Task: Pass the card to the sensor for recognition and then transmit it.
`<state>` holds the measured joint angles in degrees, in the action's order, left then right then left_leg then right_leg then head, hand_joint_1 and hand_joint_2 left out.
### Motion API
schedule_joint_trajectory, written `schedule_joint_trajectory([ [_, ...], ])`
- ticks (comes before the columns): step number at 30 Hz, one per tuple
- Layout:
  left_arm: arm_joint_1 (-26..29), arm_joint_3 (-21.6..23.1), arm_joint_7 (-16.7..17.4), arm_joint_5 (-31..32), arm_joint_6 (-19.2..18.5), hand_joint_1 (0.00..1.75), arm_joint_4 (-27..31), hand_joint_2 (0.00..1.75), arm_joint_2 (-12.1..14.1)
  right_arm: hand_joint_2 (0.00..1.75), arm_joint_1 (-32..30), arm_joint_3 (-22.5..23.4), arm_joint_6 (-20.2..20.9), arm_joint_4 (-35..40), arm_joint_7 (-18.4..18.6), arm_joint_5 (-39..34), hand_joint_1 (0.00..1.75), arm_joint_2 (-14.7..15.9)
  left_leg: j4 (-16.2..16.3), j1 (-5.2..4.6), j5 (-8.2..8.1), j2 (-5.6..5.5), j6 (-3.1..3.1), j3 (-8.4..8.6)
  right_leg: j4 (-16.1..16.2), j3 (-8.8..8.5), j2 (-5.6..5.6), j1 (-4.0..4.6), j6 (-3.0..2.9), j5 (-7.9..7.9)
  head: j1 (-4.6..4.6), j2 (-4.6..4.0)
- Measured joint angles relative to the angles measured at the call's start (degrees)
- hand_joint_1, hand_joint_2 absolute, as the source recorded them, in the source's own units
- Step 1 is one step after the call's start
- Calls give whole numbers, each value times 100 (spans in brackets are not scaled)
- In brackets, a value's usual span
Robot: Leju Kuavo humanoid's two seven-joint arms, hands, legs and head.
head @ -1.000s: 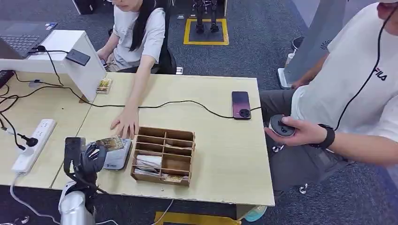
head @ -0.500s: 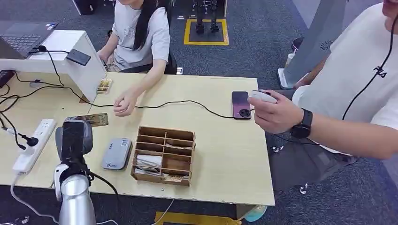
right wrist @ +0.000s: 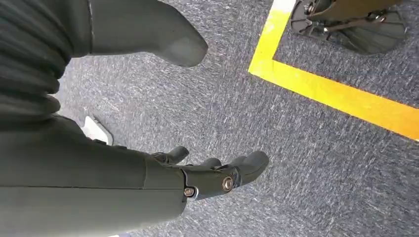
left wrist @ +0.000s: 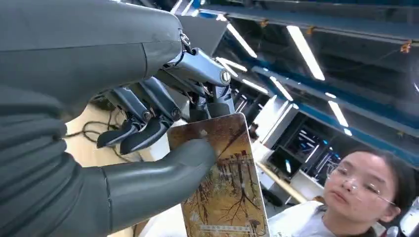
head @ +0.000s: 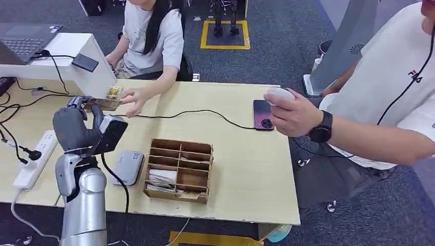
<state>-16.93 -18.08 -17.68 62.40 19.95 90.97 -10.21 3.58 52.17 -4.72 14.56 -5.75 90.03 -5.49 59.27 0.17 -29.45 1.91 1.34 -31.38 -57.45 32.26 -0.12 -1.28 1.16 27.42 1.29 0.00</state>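
Note:
My left hand (head: 77, 128) is raised above the table's left side and pinches a brown picture card (head: 101, 104) between the thumb (left wrist: 163, 173) and the fingers (left wrist: 143, 129). The card (left wrist: 223, 190) sticks out past the fingertips towards the seated person. That person's hand (head: 134, 100) reaches to the card's far end; contact cannot be told. The grey card sensor (head: 127, 167) lies flat on the table below and right of my hand. My right hand (right wrist: 148, 173) hangs over grey carpet with its fingers apart and nothing in it.
A wooden compartment box (head: 179, 170) with cards stands right of the sensor. A white stand (head: 82, 61) with a laptop, cables and a power strip (head: 36, 159) fill the left. A phone (head: 263, 114) lies at the right, near a second person's hand (head: 290, 113) holding a white device.
My left hand has lifted the card off the sensor, up and back towards the seated person. That person's hand drew back from the sensor and now meets the card. The second person's hand rose.

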Motion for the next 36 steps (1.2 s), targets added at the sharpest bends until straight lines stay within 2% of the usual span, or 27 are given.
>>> schedule_joint_trajectory([
  [5,-189,59,31,35,61,175,-162,175,92,175,2,-57,-24,-2,-39,-4,0,0,0,0,0,-1,0,0,0,0,-1,0,0,0,-2,0],
  [19,-439,94,72,-61,-35,175,-407,175,103,175,2,-92,2,-20,9,-2,0,0,0,0,0,0,0,0,0,0,0,0,0,0,-2,0],
  [20,-454,94,72,-81,-59,0,-415,175,103,175,1,-92,2,-20,9,-2,0,0,0,0,0,0,0,0,0,0,0,0,0,0,-2,0],
  [26,-522,92,89,-452,-221,0,-455,175,100,175,2,-92,2,-20,9,0,0,0,0,0,0,-1,0,-1,0,0,0,0,0,0,0,0],
  [30,-572,81,352,-612,-322,0,-472,175,81,175,2,-92,4,-20,42,0,0,0,0,0,0,-1,0,-1,0,0,-1,0,0,0,0,0],
  [34,-603,31,505,-852,-616,0,-472,175,15,175,2,-90,9,-20,61,-2,0,0,0,0,0,-2,0,-2,0,0,-1,0,0,0,-2,0],
  [36,-601,26,492,-1080,-1004,0,-466,175,0,175,1,-88,9,-20,79,-7,0,0,0,0,0,-2,0,-3,0,-1,-2,-1,0,0,-2,0],
])
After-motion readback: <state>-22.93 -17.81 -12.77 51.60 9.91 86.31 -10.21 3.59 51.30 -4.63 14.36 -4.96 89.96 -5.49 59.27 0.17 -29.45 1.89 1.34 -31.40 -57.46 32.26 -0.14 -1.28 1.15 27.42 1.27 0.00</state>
